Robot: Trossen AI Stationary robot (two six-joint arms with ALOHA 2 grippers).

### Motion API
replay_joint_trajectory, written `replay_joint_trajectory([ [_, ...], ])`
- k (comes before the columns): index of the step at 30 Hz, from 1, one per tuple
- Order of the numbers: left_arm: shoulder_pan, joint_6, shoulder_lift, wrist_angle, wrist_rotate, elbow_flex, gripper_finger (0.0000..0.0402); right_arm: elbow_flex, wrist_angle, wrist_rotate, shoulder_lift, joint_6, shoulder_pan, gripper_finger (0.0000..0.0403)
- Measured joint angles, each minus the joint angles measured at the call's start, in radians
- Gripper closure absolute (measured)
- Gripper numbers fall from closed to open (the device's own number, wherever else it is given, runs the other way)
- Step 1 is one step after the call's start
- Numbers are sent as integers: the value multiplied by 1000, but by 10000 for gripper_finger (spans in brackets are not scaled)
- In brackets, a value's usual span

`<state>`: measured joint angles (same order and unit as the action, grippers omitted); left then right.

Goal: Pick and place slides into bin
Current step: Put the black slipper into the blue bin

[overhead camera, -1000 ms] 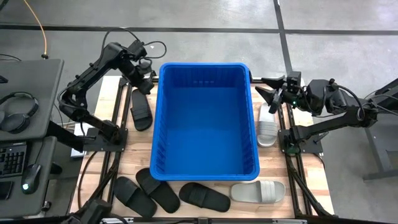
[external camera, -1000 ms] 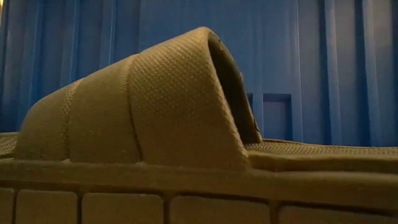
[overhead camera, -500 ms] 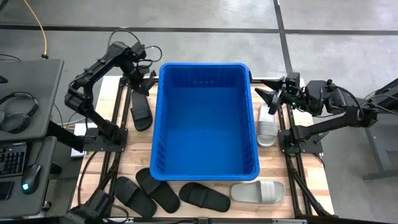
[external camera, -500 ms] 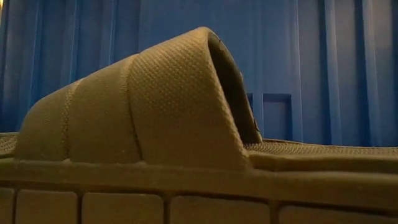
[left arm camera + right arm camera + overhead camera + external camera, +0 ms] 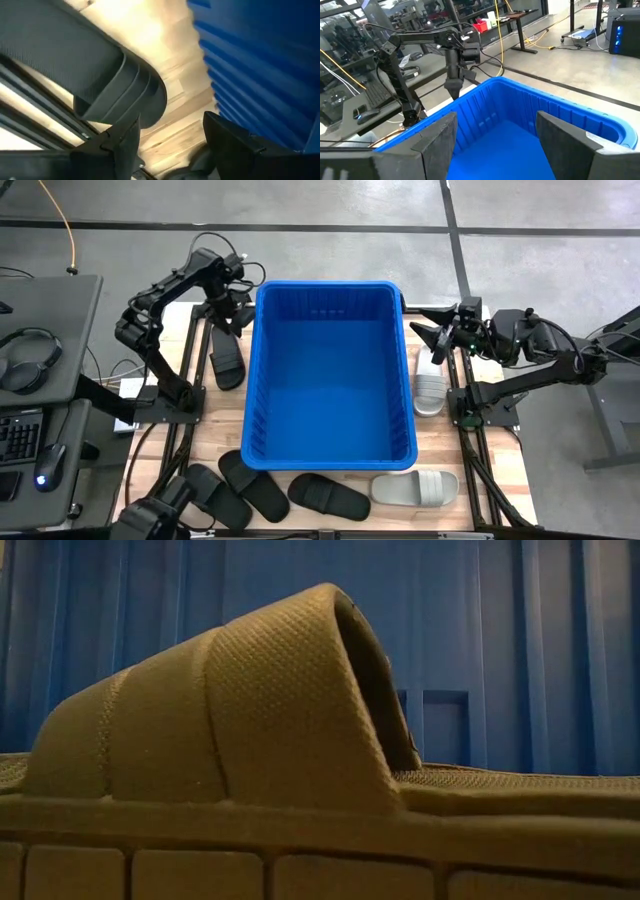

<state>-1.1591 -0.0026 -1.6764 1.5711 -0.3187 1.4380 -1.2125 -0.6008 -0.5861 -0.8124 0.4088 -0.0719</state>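
Low view almost fully blocked by one close slide (image 5: 250, 730), textured strap filling the frame, only blue bin wall (image 5: 500, 640) behind it; neither arm seen there. From above, bin (image 5: 330, 288) mid-table, inside showing only bare blue floor. Black slide (image 5: 226, 356) left of bin, far end hidden under left gripper (image 5: 228, 315), which hangs by the bin's far-left corner; not touching the slide. Left wrist view partly blurred: fingers (image 5: 122, 140) spread, nothing between them but wood tabletop (image 5: 175, 120), dark slide end (image 5: 120, 95) just beyond, bin ribs (image 5: 260, 65) to one side. Light slide (image 5: 429, 385) squeezed between bin's right wall and table frame, far end covered by right gripper (image 5: 432, 332). Right gripper above it at bin's far-right corner, fingers (image 5: 570, 137) wide apart, holding nothing; right wrist view looks over bin rim (image 5: 560, 107) at the left arm (image 5: 455, 60) across it, room clutter behind. Near edge of table: three black slides (image 5: 214, 494) (image 5: 254, 484) (image 5: 329, 496) side by side, leftmost partly hidden by dark gear at frame bottom, then one light slide (image 5: 415, 485), all outside the bin. Desk with headphones (image 5: 28, 360), keyboard cut off at frame edge, mouse (image 5: 44, 466) far left.
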Motion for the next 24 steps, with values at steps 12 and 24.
replay_joint_trajectory([
  [12,-39,155,-9,0,-21,0,195,0,-3,0,0,2,0,142],
  [24,-38,132,-72,-2,19,0,195,0,-26,0,0,39,0,142],
])
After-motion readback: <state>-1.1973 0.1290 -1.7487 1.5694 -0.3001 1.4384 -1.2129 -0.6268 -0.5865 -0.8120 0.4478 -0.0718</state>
